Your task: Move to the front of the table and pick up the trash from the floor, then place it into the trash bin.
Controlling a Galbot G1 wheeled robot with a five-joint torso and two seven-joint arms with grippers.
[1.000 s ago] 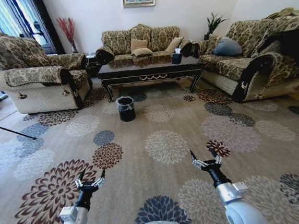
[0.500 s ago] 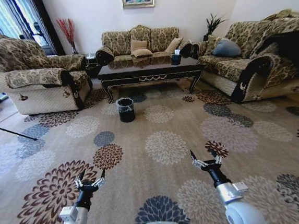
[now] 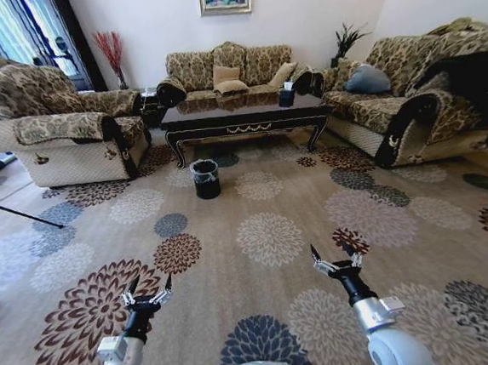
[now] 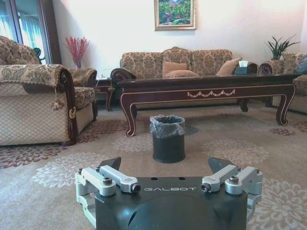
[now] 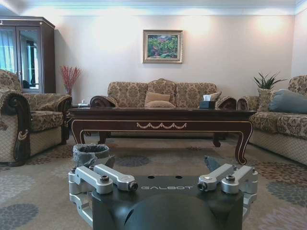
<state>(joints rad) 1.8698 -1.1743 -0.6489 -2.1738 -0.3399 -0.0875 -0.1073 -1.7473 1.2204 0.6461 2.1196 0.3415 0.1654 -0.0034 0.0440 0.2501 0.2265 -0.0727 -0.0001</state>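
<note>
Both arms hang low over the floor (image 3: 273, 317): left gripper (image 3: 148, 295) and right gripper (image 3: 335, 261), fingers spread wide, empty. The trash bin (image 3: 205, 177) stands just before the coffee table (image 3: 242, 114).

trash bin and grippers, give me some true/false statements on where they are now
1. The trash bin stands on the floor in front of the table. True.
2. The trash bin lies tipped on its side. False: it stands upright, liner folded over its rim.
3. The left gripper is shut on a bottle. False: it is open and holds nothing.
4. The right gripper is open above the carpet. True.
5. A tissue box sits inside the bin. False: it sits on the table.
</note>
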